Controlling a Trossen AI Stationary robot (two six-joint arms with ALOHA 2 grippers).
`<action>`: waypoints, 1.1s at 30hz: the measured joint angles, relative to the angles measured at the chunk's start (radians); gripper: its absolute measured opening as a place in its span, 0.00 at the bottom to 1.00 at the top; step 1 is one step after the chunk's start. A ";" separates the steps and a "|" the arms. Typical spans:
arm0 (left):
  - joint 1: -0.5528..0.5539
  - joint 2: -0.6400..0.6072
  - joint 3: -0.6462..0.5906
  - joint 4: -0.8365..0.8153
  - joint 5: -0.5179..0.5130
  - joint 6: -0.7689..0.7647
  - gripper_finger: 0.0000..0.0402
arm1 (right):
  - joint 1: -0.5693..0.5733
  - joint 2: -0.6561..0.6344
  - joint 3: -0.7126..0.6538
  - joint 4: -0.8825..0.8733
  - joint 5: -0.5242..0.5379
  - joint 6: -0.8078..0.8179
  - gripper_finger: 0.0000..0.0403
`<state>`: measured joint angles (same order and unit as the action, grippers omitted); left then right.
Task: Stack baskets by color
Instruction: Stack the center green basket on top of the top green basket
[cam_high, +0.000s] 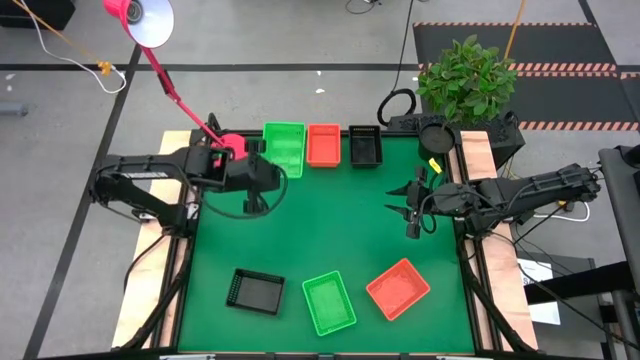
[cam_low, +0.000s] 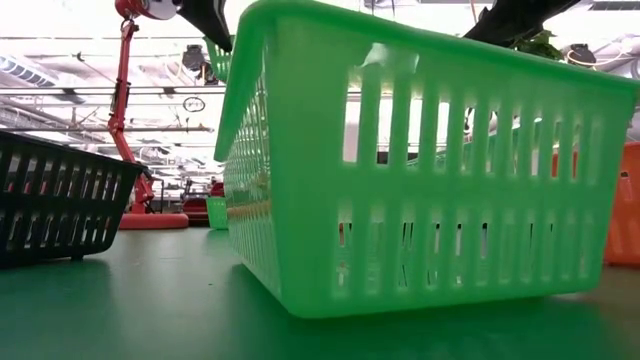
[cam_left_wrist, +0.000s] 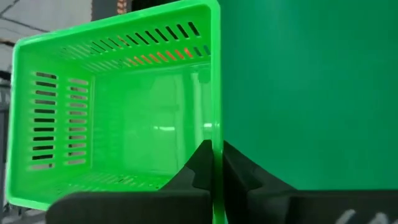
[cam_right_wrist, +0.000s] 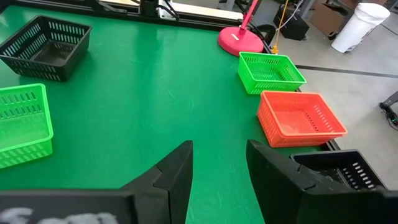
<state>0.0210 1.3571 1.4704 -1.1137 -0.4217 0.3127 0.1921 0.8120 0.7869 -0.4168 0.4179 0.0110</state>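
My left gripper (cam_high: 272, 172) is at the far left and shut on a green basket (cam_left_wrist: 124, 118), which shows high under the arm in the low view (cam_low: 213, 58). From above, this basket (cam_high: 283, 150) overlaps a green basket resting on the table (cam_right_wrist: 270, 71). Next to that one in the far row stand an orange-red basket (cam_high: 323, 144) and a black basket (cam_high: 365, 147). Near the front edge lie a black basket (cam_high: 255, 291), a green one (cam_high: 328, 303) and an orange-red one (cam_high: 398, 288). At the right, my right gripper (cam_high: 413, 215) hovers open with nothing between its fingers (cam_right_wrist: 217, 168). My left gripper pinches one side wall of the green basket at its rim (cam_left_wrist: 216, 134). One finger is inside the basket and one is outside. The fingers slant down from the table's left. The basket is lifted clear of the table with its open side up.
A pink lamp base (cam_high: 230, 143) with its slanting red arm stands beside the far green basket. A potted plant (cam_high: 465, 75) and black gear (cam_high: 435, 130) sit past the far right corner. The green mat (cam_high: 330, 225) between the two rows is bare.
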 joint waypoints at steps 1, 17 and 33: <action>0.017 0.001 0.000 -0.001 0.001 0.011 0.02 | 0.000 0.000 0.000 -0.001 0.000 0.000 0.36; 0.310 0.001 -0.216 0.217 0.175 0.237 0.03 | 0.000 0.000 0.000 -0.032 0.000 0.001 0.36; 0.580 0.002 -0.443 0.498 0.404 0.424 0.04 | -0.001 0.000 -0.072 0.034 0.000 -0.049 0.36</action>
<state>0.6014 1.3586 1.0271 -0.6160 -0.0179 0.7372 0.1913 0.8120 0.7151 -0.3824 0.4183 -0.0383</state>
